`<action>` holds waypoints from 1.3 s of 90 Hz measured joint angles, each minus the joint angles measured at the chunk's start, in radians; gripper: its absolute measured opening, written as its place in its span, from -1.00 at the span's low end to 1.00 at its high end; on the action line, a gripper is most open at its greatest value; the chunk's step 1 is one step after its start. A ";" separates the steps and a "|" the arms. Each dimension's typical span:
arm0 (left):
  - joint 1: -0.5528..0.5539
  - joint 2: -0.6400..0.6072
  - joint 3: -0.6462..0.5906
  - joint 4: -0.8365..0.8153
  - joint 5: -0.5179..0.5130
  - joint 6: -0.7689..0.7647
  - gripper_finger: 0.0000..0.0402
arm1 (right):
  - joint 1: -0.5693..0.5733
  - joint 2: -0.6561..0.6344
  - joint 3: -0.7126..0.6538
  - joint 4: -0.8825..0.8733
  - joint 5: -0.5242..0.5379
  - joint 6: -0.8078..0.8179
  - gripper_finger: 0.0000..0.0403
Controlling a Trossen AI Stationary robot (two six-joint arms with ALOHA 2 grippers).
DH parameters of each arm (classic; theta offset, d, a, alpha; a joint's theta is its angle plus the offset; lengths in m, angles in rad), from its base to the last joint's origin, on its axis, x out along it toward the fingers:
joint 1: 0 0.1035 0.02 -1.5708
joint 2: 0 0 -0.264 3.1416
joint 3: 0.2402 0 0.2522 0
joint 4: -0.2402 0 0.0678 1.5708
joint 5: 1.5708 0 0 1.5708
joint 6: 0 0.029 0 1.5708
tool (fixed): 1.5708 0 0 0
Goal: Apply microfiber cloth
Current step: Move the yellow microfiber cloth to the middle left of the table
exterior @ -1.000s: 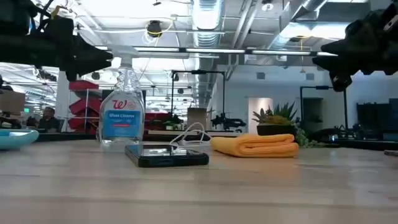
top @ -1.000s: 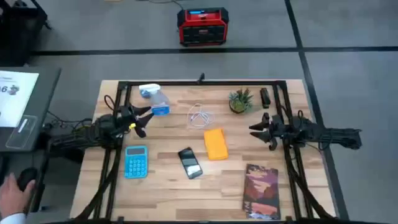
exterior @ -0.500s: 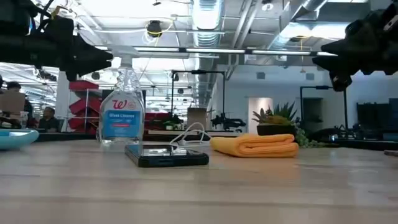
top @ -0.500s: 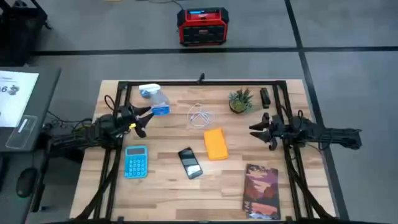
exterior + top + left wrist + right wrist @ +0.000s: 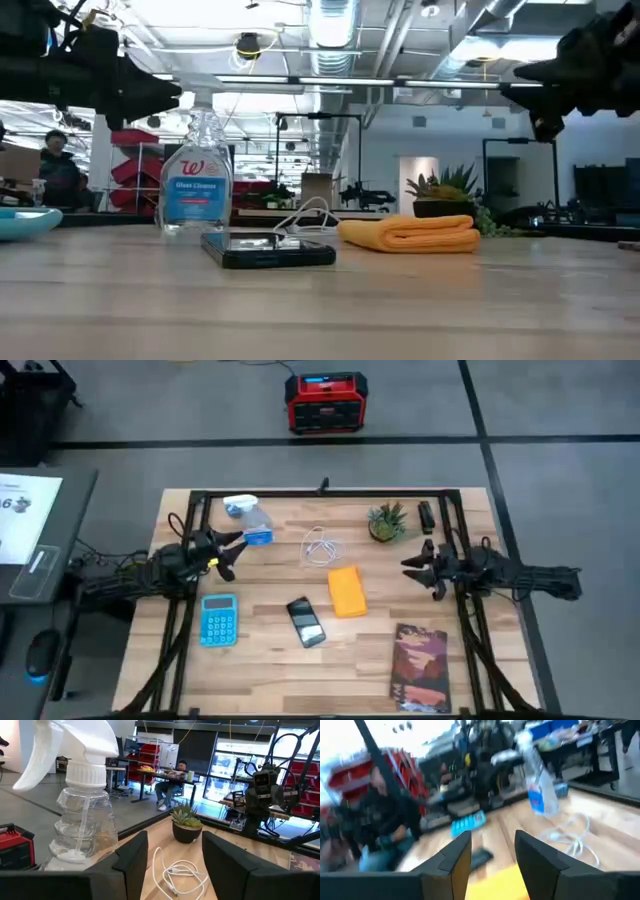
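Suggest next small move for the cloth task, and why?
Probably lower the right pincer toward the microfiber cloth. It hovers open above the table, nearer than the left pincer, also open, by the spray bottle. The cloth lies folded and untouched beside the smartphone.

Two dark arms, black two-fingered pincers

Grey floor [image 5: 560,420] is spreading around the wooden bench [image 5: 270,660] — dark seams crossing it. Ceiling strip lights [image 5: 330,20] are glowing over red storage bins [image 5: 135,165], and a person [image 5: 58,170] is sitting at a desk.
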 joint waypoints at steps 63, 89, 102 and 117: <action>0.000 0.000 0.000 0.001 0.000 0.000 -0.19 | 0.118 0.651 0.252 0.347 0.038 -0.314 -0.31; 0.000 0.000 0.000 0.001 0.000 0.000 -0.19 | 0.249 1.044 0.680 -0.271 0.020 -0.302 -0.13; 0.000 0.000 0.000 0.001 0.000 -0.001 -0.19 | 0.303 1.240 0.771 -0.242 0.050 -0.307 -0.05; 0.000 0.000 0.000 0.001 0.000 -0.099 -0.19 | 0.295 1.457 0.825 -0.190 0.138 -0.293 0.03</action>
